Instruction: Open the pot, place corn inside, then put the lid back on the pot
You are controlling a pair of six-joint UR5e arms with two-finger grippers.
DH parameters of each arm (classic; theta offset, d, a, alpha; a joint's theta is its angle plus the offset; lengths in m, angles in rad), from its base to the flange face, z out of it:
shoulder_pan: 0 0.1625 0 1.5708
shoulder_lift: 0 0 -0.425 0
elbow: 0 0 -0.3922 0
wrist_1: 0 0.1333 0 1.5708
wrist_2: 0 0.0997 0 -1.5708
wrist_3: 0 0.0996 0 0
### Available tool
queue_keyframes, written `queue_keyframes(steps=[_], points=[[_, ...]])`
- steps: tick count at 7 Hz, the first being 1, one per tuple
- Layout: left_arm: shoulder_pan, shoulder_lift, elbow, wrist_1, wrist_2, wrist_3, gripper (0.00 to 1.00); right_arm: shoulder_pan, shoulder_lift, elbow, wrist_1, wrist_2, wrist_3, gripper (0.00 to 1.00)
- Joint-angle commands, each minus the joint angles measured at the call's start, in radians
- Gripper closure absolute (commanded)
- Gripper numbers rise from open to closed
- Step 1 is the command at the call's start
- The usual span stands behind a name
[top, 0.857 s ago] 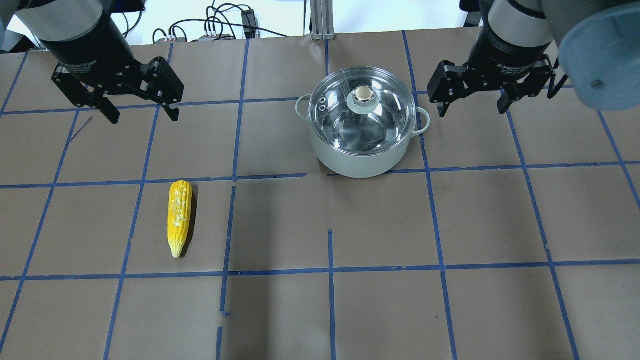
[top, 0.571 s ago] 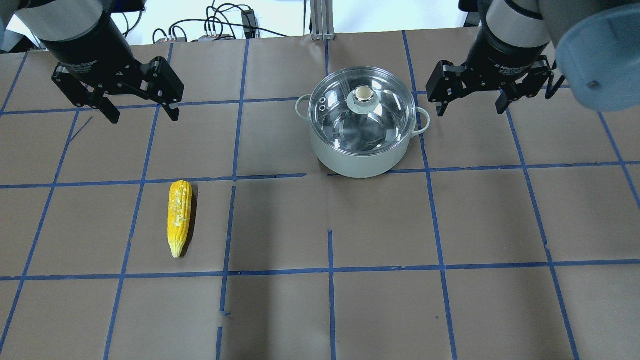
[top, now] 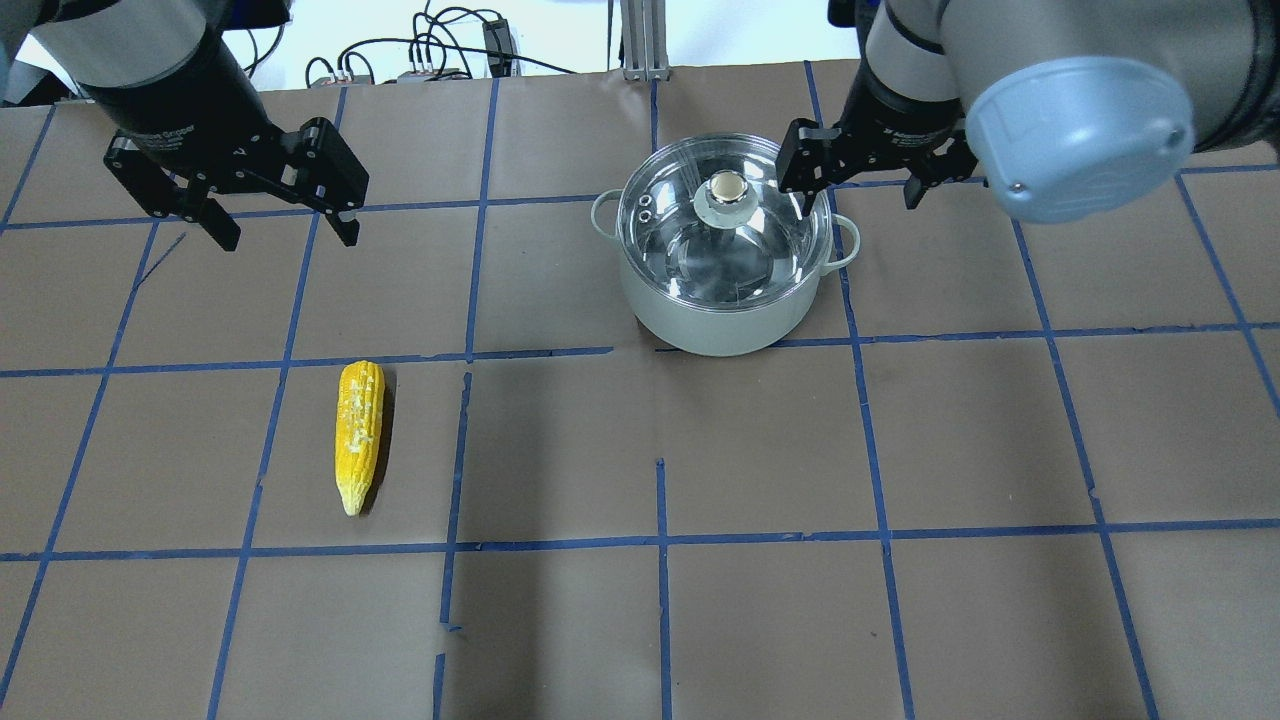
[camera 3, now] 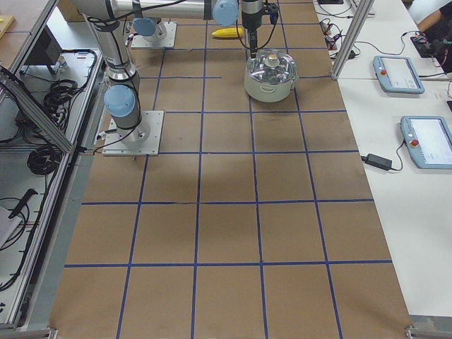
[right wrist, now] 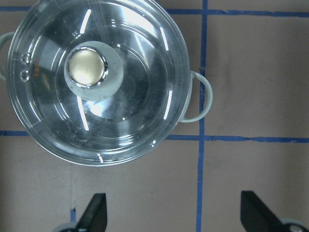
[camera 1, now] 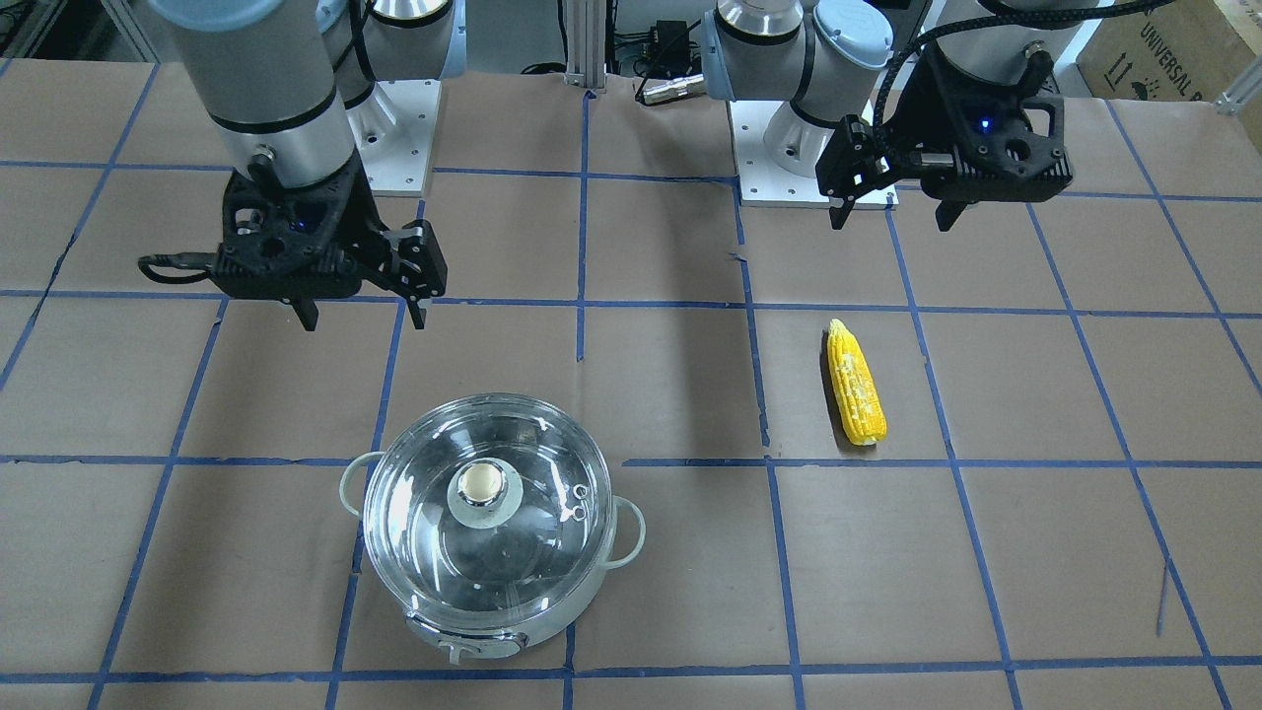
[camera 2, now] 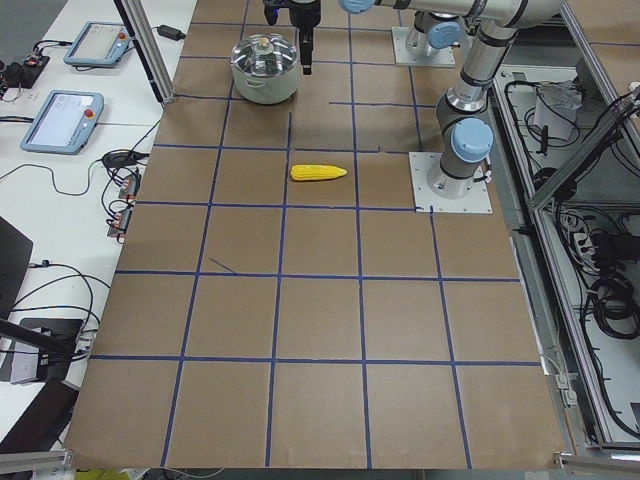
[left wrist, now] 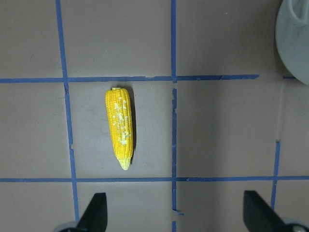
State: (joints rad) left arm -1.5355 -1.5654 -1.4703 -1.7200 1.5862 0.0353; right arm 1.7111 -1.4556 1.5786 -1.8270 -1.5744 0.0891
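Note:
The pot [top: 725, 310] stands at the far middle of the table with its glass lid [top: 750, 250] on, beige knob [top: 727, 187] up. It also shows in the front view [camera 1: 493, 621] and the right wrist view, lid [right wrist: 140, 111] filling the upper left. The corn [top: 359, 435] lies on the paper at the near left, tip toward the robot; it shows in the left wrist view [left wrist: 119, 126]. My right gripper [top: 856, 203] is open and empty, high by the pot's right rim. My left gripper [top: 288, 238] is open and empty, high and beyond the corn.
Brown paper with a blue tape grid [top: 660, 540] covers the table. Cables and a metal post [top: 640, 40] sit at the far edge. The arm bases [camera 1: 394, 118] stand on the robot's side. Tablets [camera 2: 65, 115] lie beside the table.
My right gripper has moved left toward the pot, from well to its right to over its right rim. The left gripper, corn, pot and lid have not moved.

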Motion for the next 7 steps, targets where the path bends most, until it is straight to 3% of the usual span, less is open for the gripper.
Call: queue_keyframes(steps=[1, 3, 4, 5, 7], points=[[0.0, 0.001, -0.001, 0.0, -0.002, 0.0, 0.0, 0.042, 0.076, -0.026, -0.079, 0.01, -0.002, 0.01], [0.0, 0.002, -0.002, 0.0, -0.002, 0.0, 0.0, 0.083, 0.218, -0.202, -0.06, 0.01, -0.008, 0.01], [0.0, 0.002, -0.002, 0.0, -0.002, 0.0, 0.0, 0.097, 0.284, -0.294, 0.042, 0.007, -0.008, 0.01], [0.0, 0.002, -0.002, 0.0, 0.0, 0.0, 0.0, 0.097, 0.315, -0.325, 0.069, 0.008, -0.009, 0.01], [0.0, 0.002, -0.002, 0.0, 0.0, 0.0, 0.0, 0.097, 0.345, -0.283, 0.061, 0.001, -0.016, 0.01]])
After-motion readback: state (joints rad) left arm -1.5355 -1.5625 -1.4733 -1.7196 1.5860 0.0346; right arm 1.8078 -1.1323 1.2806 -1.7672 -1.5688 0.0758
